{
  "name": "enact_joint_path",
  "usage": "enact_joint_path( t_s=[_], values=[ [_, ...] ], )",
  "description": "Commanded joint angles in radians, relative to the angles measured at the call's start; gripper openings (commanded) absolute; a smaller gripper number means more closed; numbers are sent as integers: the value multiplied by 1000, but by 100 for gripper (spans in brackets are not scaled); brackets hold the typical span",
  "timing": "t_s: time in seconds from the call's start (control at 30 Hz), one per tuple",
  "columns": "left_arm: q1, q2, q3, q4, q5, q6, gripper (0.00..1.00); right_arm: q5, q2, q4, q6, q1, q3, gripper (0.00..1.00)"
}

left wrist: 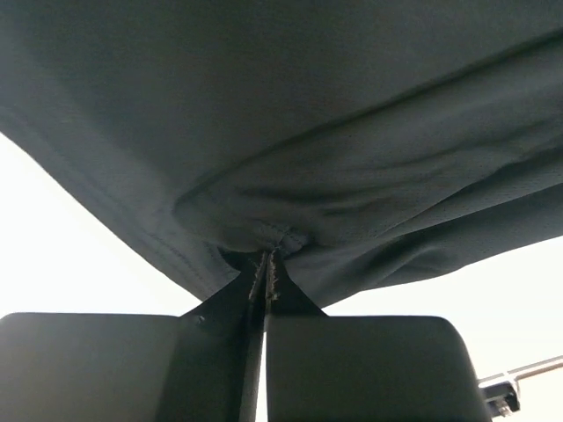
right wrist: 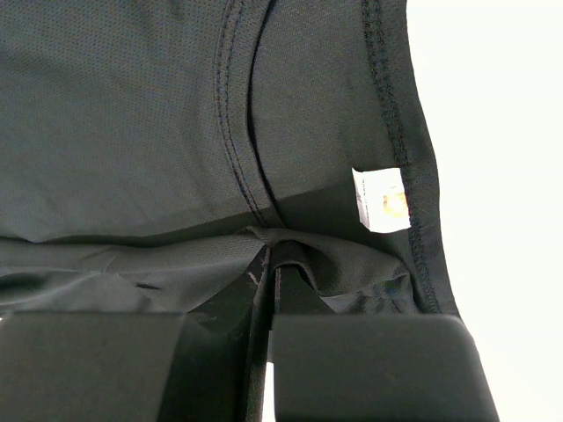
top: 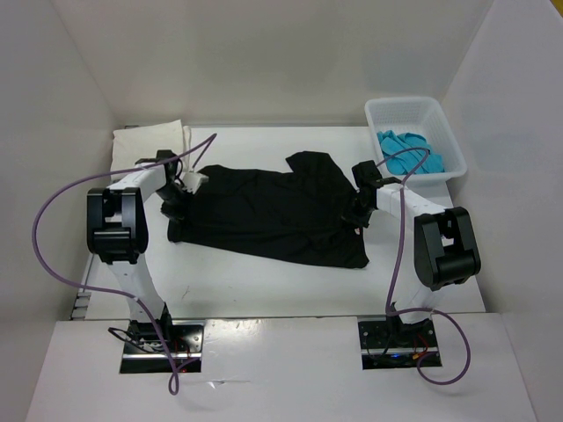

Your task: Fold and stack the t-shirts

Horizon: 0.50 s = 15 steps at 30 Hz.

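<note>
Pinching opposite ends of the black t-shirt (top: 264,220): left gripper (left wrist: 266,266) and right gripper (right wrist: 268,258) both clamped on it. Probably held so to stretch it flat for folding

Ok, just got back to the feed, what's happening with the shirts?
Both claws are shut on the black t-shirt, which lies spread across the middle of the table: the left claw pinches its left edge, the right claw its right edge. The cream-white t-shirt lies at the far left, apparently folded; the turquoise t-shirt is bunched in the white basket at the far right.
</note>
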Motion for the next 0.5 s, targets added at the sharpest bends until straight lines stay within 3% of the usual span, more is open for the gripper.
enact_joint_path(
  t_s=[0.0, 0.07, 0.13, 0.23, 0.47],
  values=[
    [-2, -76, 41, 33, -24, -12, 0, -3, -22, 34, -15, -8, 23, 0],
    [-2, -108, 50, 33, -24, -12, 0, -3, -22, 34, -15, -8, 23, 0],
    [-2, -118, 61, 33, -24, -12, 6, -3, -22, 34, -15, -8, 13, 0],
    [-2, -73, 61, 15, -24, -3, 38, -3, -22, 34, -15, -8, 13, 0],
    [-2, -7, 38, -21, 33, 6, 47, -3, -22, 34, -15, -8, 13, 0]
  ],
)
